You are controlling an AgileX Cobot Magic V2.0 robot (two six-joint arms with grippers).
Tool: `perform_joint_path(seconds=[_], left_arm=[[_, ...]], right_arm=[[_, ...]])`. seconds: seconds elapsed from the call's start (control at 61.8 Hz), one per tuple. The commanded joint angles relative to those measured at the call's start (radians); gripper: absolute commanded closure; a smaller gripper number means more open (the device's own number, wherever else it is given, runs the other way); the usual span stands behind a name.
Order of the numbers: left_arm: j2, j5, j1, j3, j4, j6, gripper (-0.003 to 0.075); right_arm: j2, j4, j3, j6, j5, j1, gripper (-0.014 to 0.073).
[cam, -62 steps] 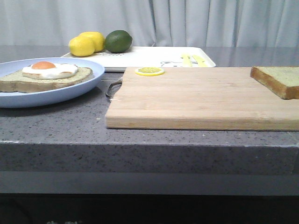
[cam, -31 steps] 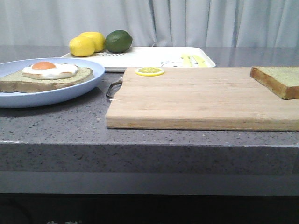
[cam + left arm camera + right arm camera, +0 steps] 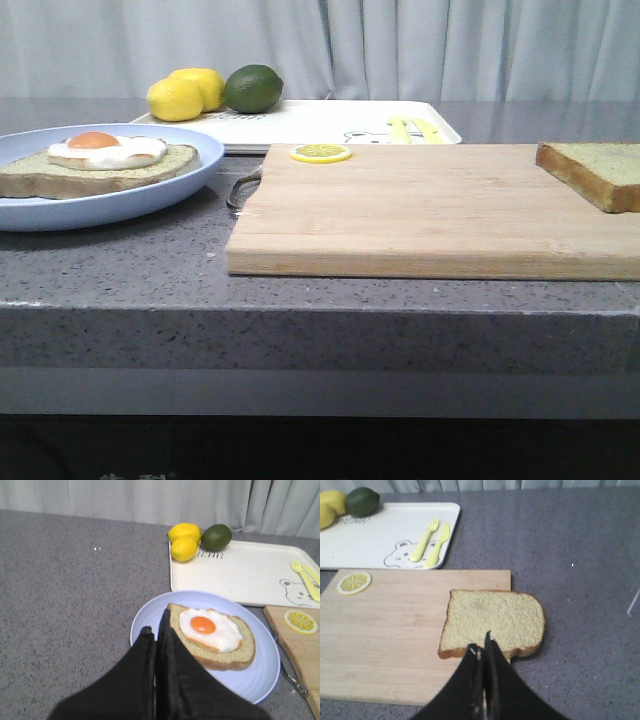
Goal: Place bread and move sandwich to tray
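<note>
Both pairs of black fingers are pressed together and hold nothing: the left gripper [image 3: 156,625] hangs over the pale blue round plate [image 3: 260,680] bearing the egg-topped sandwich [image 3: 212,637], the right gripper [image 3: 481,645] over the thick greenish-tan bread [image 3: 492,620]. That slice overhangs the wooden cutting board [image 3: 390,635]; the white rectangular tray [image 3: 330,122] lies behind.
</note>
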Motion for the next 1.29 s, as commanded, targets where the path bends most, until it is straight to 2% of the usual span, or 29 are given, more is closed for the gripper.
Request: perform_joint_path(seconds=[0.0,0.178,0.21,0.275,0.34,0.453,0.517,0.55,0.663,0.825,1.003,1.148,1.277], left_arm=[[0.04,-0.059,0.0,-0.026,-0.009,-0.01,0.0741],[0.081,-0.059,0.0,-0.026,0.006,-0.01,0.0739],[0.084,-0.059,0.0,-0.026,0.016,-0.01,0.0737],[0.084,-0.059,0.0,-0.026,0.027,-0.01,0.0699],[0.084,-0.061,0.0,-0.026,0.036,-0.01,0.0615],[0.084,-0.061,0.0,-0.026,0.041,-0.01,0.0389],[0.084,-0.061,0.0,-0.026,0.041,-0.01,0.0267],[0.084,-0.061,0.0,-0.026,0.041,-0.01,0.0237],[0.084,-0.061,0.0,-0.026,0.041,-0.01,0.022],[0.084,-0.061,0.0,-0.026,0.041,-0.01,0.0253],[0.084,-0.061,0.0,-0.026,0.041,-0.01,0.0283],[0.084,-0.052,0.0,-0.026,0.041,-0.01,0.0283],[0.084,-0.052,0.0,-0.026,0.043,-0.01,0.0283]], right_arm=[[0.041,-0.001,-0.032,0.001,-0.031,-0.002,0.0662],[0.093,-0.006,-0.032,-0.001,0.053,-0.002,0.0651],[0.102,-0.006,-0.032,-0.001,0.063,-0.002,0.0624],[0.118,-0.006,-0.032,-0.001,0.082,-0.002,0.0517],[0.129,-0.006,-0.032,-0.001,0.091,-0.002,0.0375],[0.137,-0.006,-0.032,-0.001,0.088,-0.002,0.0132],[0.139,-0.006,-0.032,-0.001,0.085,-0.002,0.006],[0.139,-0.006,-0.032,-0.001,0.084,-0.002,0.0043],[0.139,0.001,-0.032,-0.001,0.084,-0.002,0.0045],[0.165,0.02,-0.042,0.004,0.096,-0.002,0.0045],[0.281,0.02,-0.112,0.02,0.163,-0.018,0.0045],[0.359,0.037,-0.172,0.02,0.174,-0.111,0.0045],[0.423,0.076,-0.199,0.002,0.196,-0.238,0.0045]])
